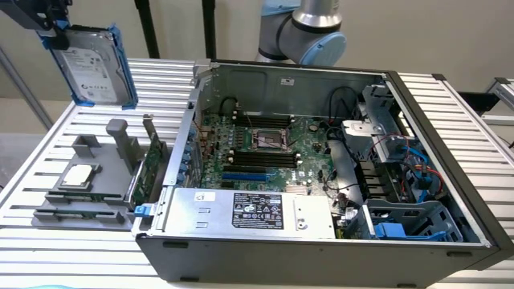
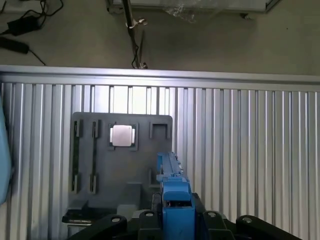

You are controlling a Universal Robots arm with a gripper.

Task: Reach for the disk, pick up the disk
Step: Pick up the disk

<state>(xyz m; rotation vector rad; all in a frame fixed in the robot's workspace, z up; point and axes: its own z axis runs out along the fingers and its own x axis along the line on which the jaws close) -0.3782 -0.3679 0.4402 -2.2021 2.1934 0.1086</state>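
Observation:
The disk [image 1: 92, 66] hangs upright in the air at the exterior view's upper left, high above the slatted table. It is a silver-grey drive with a white label and blue rails along its edges. My gripper [image 1: 55, 30] is shut on its upper end. In the wrist view the disk's blue rail [image 2: 174, 192] runs edge-on out from between my gripper [image 2: 177, 222] and its black fingers [image 2: 114, 222]. Below it lies the grey fixture.
A grey fixture tray [image 1: 80, 198] on the slatted table [image 1: 449, 120] holds a small square silver chip [image 1: 78, 176] and memory sticks. An open computer case [image 1: 321, 168] stands at the exterior view's centre and right, with a silver power supply box [image 1: 249, 211] at its front.

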